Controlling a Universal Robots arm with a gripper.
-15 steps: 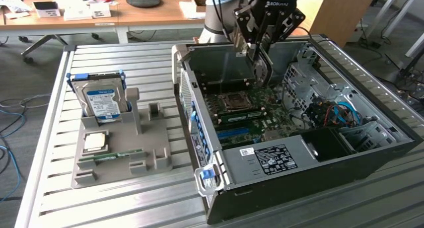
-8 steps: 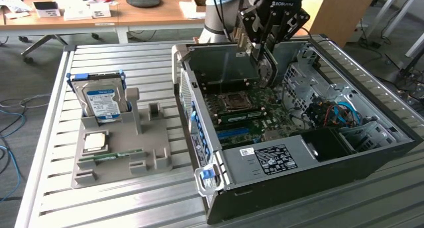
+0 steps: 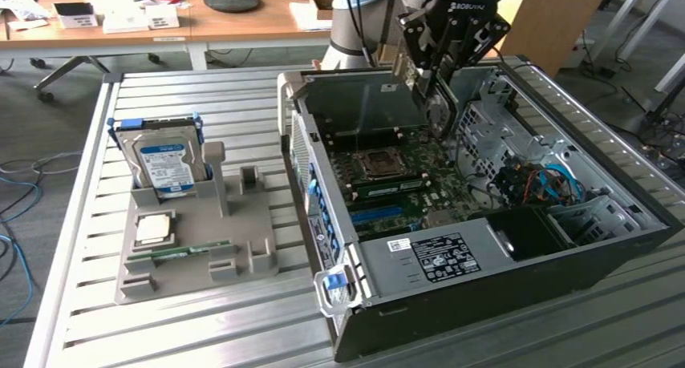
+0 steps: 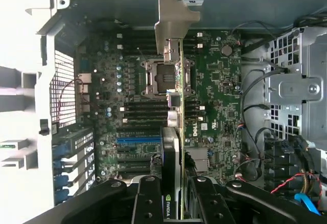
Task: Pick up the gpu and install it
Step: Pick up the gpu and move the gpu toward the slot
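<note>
I see the jaws closed on the gpu (image 4: 171, 157), one side of them against each face of the card near the middle of its length. The card hangs on its edge under the jaws, over the motherboard (image 3: 428, 200) in the far part of the open computer case (image 3: 599, 248). Its grey metal bracket (image 4: 172, 17) points toward the far wall of the case. I cannot tell whether its lower edge touches the board, but I judge that it is not seated in a slot yet. I judge the gpu to be light and stiff but fragile. The thin board can crack if it is bent, the small parts on it can break off, and the fan should not be squeezed. The flat faces near the middle of the length seem the best place to hold, as the jaws do now. The bracket and the connector edge should remain free. The smooth faces may slip a little if the card meets resistance. By my count there is one gpu and one case. On the exterior view's left, a grey holder (image 3: 252, 248) on the counter (image 3: 214, 336) carries one hard drive (image 3: 163, 163) standing upright at its far end. Nearer on the same holder lie one processor chip (image 3: 153, 228) and one green memory stick (image 3: 176, 252).
</note>
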